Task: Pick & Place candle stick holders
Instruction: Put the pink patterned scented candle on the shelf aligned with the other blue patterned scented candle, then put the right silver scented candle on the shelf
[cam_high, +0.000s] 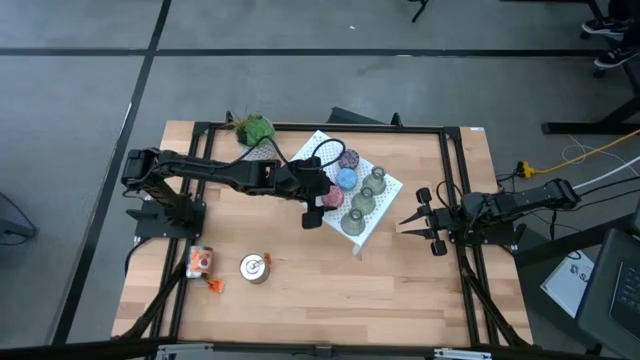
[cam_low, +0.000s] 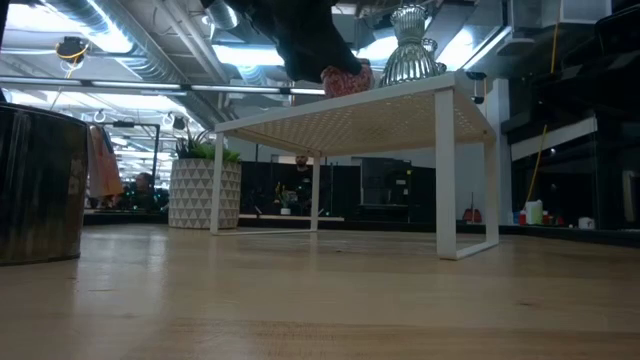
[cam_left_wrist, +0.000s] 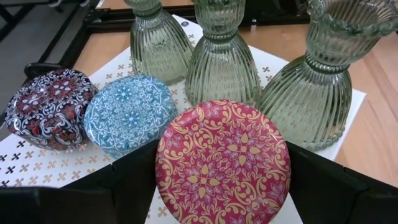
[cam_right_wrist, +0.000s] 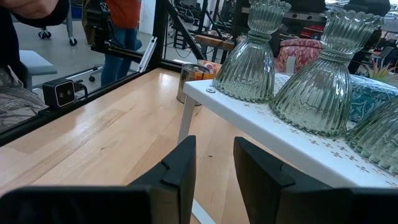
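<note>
On the white perforated stand stand three olive-green ribbed candle stick holders, a blue one and a purple one. My left gripper reaches over the stand's left side and is shut on the pink holder. A shiny silver holder rests on the table near the front left. My right gripper waits level off the stand's right side, its fingers a little apart with nothing between them. My left gripper has the pink holder's round side wall between its two fingers, one on each opposite side. The fingers slant down from the table's left. The holder sits level, patterned top up; I cannot tell whether it stands on the stand or is just clear of it.
A green potted plant stands at the far left of the stand. A small orange object lies beside the silver holder. Black frame rails run along the table's edges. People show in the room beyond.
</note>
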